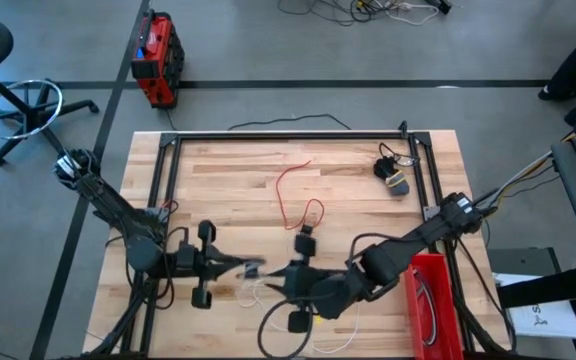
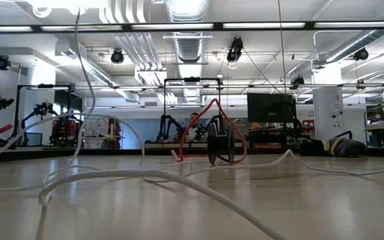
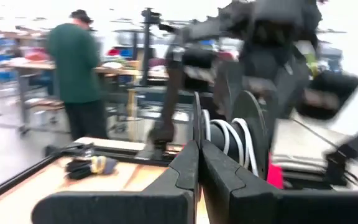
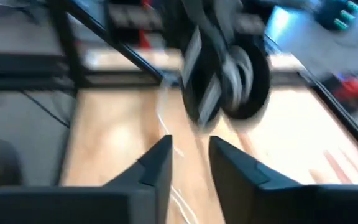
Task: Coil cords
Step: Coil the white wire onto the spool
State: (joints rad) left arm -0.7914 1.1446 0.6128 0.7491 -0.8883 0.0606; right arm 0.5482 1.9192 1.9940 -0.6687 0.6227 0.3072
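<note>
Three cords on a wooden table (image 1: 228,160), two arms reaching in from its left and right sides.

Item 1: white cord (image 1: 258,292). Loose loops on the near middle of the table, between the two grippers, trailing toward the near edge. In the low view it runs across the foreground as long pale curves (image 2: 112,177). In the left wrist view, several white turns (image 3: 232,134) show around a dark spool-like disc just ahead of the fingers.

Item 2: red cord (image 1: 293,190). Thin open loops at the table's middle, ending at a small dark spool (image 1: 305,243). Stands up as a red loop in the low view (image 2: 212,127).

Item 3: black cord (image 1: 393,172). Small bundle at the far right corner, inside the dark frame (image 1: 288,135), well apart from both grippers.

Item 4: left gripper (image 1: 246,267). High over the near middle, pointing toward the right arm. Fingers (image 3: 185,171) pressed together, tips closed; whether the white cord is pinched cannot be told.

Item 5: right gripper (image 1: 278,285). Just beside the left gripper, facing it, over the white loops. Fingers (image 4: 157,162) parted by a narrow gap, nothing seen between them.

Item 6: red bin (image 1: 430,300), at the near right table edge beside the right arm.

Item 7: person in a green top (image 3: 76,68), standing beyond the table, seen from the left wrist.
</note>
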